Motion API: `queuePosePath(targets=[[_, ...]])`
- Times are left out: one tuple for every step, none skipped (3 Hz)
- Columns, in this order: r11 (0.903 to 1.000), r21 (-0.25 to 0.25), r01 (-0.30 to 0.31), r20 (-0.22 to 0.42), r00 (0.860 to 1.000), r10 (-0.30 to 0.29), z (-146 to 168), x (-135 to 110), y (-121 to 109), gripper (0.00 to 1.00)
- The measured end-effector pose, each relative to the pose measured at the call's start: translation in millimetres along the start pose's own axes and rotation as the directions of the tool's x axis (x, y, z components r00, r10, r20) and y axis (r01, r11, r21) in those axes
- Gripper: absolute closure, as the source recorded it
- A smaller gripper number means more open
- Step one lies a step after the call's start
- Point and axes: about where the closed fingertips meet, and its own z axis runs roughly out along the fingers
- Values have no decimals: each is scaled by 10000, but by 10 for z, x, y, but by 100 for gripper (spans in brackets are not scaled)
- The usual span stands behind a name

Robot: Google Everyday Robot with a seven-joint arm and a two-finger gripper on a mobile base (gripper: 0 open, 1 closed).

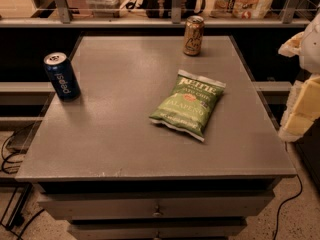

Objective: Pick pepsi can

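The pepsi can is dark blue with white lettering and a silver top. It stands upright near the left edge of the grey table. My gripper shows as white and pale yellow parts at the right edge of the view. It is beside the table's right side, far from the can, and holds nothing that I can see.
A gold can stands upright at the table's back edge. A green chip bag lies flat right of centre. A shelf rail with goods runs behind the table. Drawers sit below the front edge, and cables lie on the floor.
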Motion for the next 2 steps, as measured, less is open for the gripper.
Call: queuePosePath(targets=[[10000, 0, 1, 2, 10000, -1, 0, -1, 0, 0], [9996, 70, 258, 502, 9984, -261, 8, -164, -33, 0]])
